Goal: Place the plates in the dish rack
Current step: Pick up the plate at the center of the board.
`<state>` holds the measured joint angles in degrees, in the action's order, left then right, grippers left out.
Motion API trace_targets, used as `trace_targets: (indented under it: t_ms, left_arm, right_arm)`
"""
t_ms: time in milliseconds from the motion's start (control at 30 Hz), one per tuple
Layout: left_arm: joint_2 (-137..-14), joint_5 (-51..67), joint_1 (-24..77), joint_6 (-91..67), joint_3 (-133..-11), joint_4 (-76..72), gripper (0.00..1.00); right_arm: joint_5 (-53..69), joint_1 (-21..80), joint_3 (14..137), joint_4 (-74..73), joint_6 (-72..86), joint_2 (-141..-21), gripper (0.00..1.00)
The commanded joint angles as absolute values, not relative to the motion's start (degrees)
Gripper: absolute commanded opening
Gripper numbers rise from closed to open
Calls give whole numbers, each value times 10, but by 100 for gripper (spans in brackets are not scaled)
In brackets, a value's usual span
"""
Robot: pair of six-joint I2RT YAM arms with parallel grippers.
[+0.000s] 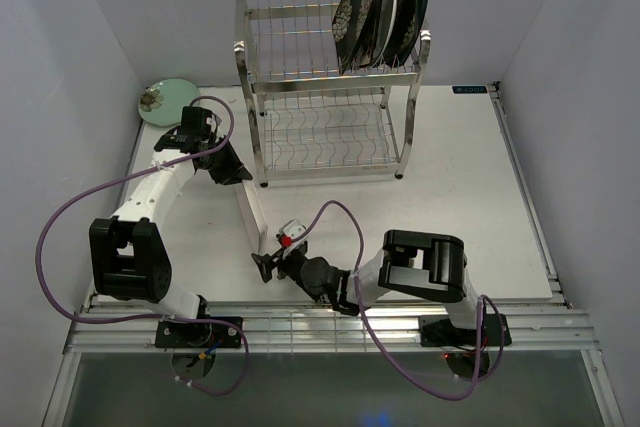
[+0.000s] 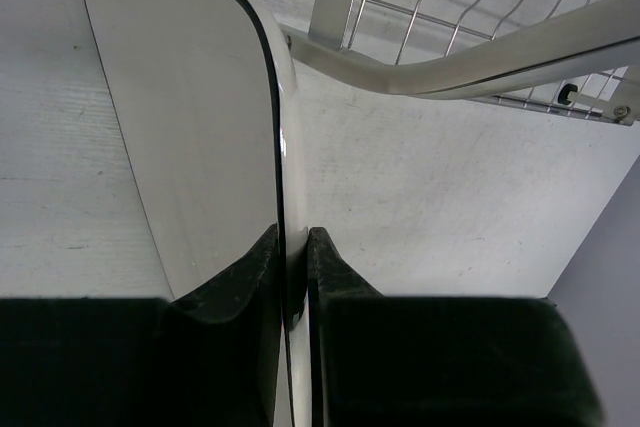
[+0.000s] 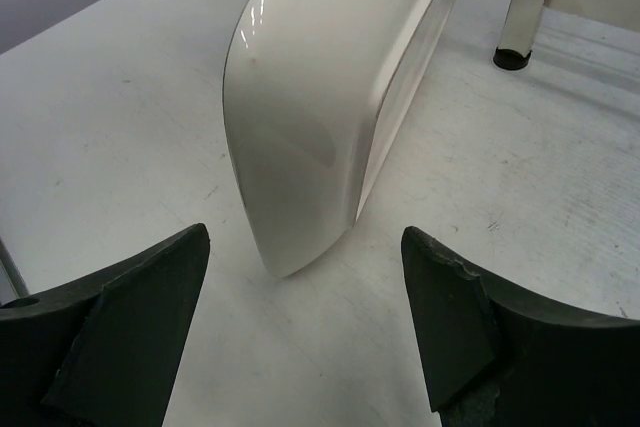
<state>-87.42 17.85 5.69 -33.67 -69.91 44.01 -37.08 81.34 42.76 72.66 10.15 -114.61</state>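
The white rectangular plate [image 1: 252, 215] stands on its long edge on the table, left of the dish rack [image 1: 330, 97]. My left gripper [image 1: 240, 175] is shut on the plate's far end; in the left wrist view the fingers [image 2: 250, 277] pinch its rim [image 2: 190, 127]. My right gripper [image 1: 266, 265] is open just short of the plate's near end, and its wrist view shows the plate [image 3: 310, 117] ahead of the spread jaws [image 3: 305, 317], not touching. Several dark and white plates [image 1: 385, 7] stand in the rack's top tier. A pale green round plate [image 1: 165, 99] lies at the far left.
The rack's lower tier [image 1: 325, 137] holds nothing. A rack post foot [image 3: 515, 47] stands right of the plate, and the rack's base bar [image 2: 480, 47] is close beyond the left gripper. White walls close in the table on the left, back and right.
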Motion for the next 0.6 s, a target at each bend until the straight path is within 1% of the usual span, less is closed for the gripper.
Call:
trace_targets:
  t_ms: [0, 167, 267, 400, 467, 533, 567]
  left_arm:
    - [-838, 208, 55, -341, -701, 400, 0]
    - [-834, 197, 55, -342, -699, 399, 0]
    - [-828, 175, 55, -345, -697, 404, 0]
    - [-828, 177, 55, -344, -693, 405, 0]
    - [-827, 178, 55, -344, -693, 404, 0]
    - [-826, 180, 55, -343, -693, 404, 0]
    - [-824, 179, 55, -342, -693, 404, 0]
  right_arm:
    - [-379, 811, 451, 803, 113, -1159, 83]
    - [-368, 809, 466, 803, 107, -1177, 81]
    - [-362, 805, 468, 809, 112, -1181, 77]
    - [-343, 801, 476, 810, 101, -1186, 77]
    - [-338, 796, 484, 802, 102, -1185, 73]
    - [-324, 795, 482, 809, 99, -1182, 64]
    - [-322, 795, 482, 813, 94, -1181, 62]
